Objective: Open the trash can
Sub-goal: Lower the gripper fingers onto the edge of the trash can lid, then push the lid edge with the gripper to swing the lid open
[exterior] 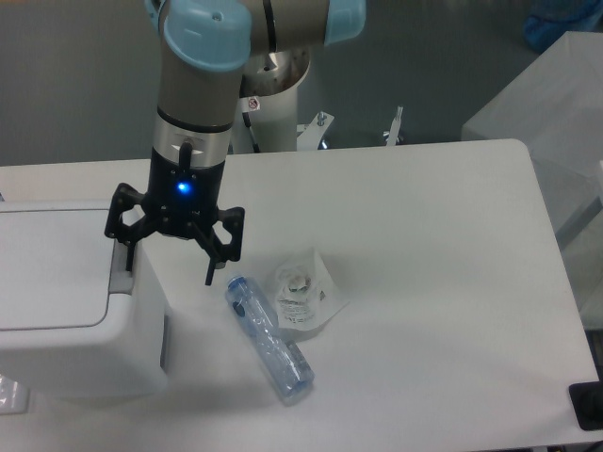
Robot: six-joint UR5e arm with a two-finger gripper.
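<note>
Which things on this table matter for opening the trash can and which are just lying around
For the job:
trash can, lid shut
grey push tab
claw, open, over the tab edge

Lying about:
clear plastic bottle
small clear packet beside the bottle

White desk (424, 282) w/ rounded far-right corner, plain matte top. On it: trash can (75, 311) at the left edge, white boxy body, flat pale lid, runs out of frame left. Clear plastic bottle (269, 339) lying on its side near desk centre-front, angled diag., cap end toward the bin, just beside it but apart. Clear plastic packet (303, 292) w/ printed label lies flat, touching the bottle's right side. Small crumpled clear item (11, 394) at bottom-left edge, can't tell what.
</note>
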